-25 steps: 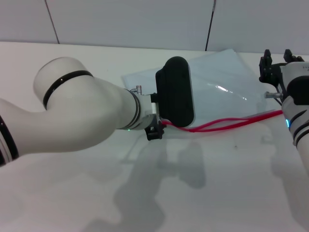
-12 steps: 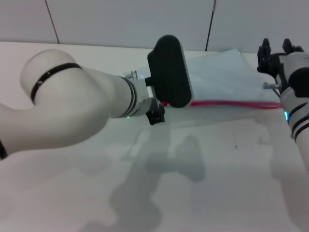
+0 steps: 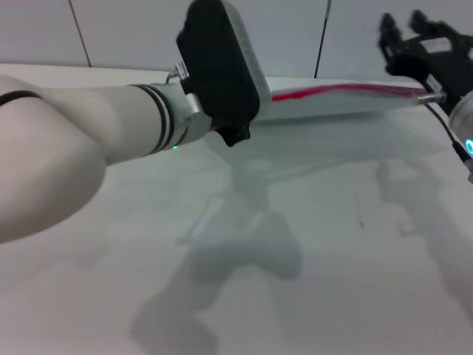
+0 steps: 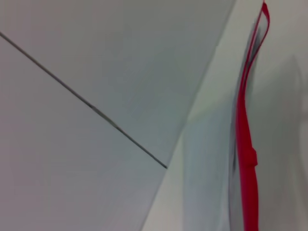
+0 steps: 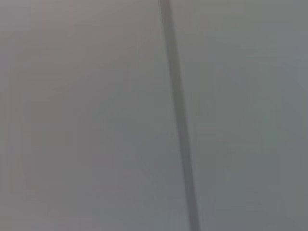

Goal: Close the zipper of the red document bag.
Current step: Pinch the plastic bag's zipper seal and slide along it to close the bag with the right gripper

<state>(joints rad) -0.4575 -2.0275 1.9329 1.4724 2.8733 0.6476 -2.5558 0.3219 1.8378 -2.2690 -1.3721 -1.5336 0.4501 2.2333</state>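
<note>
The red document bag [image 3: 332, 106] hangs above the table, almost edge-on, between my two arms. Its zipper [image 3: 347, 89] runs as a red strip along the top edge. My left gripper [image 3: 222, 70] is raised at the bag's left end, where the bag disappears behind its black housing, so it looks shut on the bag. In the left wrist view the zipper [image 4: 244, 139] stretches away, with a small red slider [image 4: 249, 158] on it. My right gripper [image 3: 417, 44] is high at the far right, open near the bag's other end.
The white table [image 3: 318, 259] lies below, crossed by the shadows of the arms and the bag. Behind it is a grey panelled wall with a dark seam [image 3: 322, 37]. The right wrist view shows only that wall and its seam [image 5: 179, 115].
Both arms have risen, and the left one has lifted the bag off the table. The slack, curved zipper has pulled straight and now stands high, seen edge-on. The left arm has swung up and leftward.
</note>
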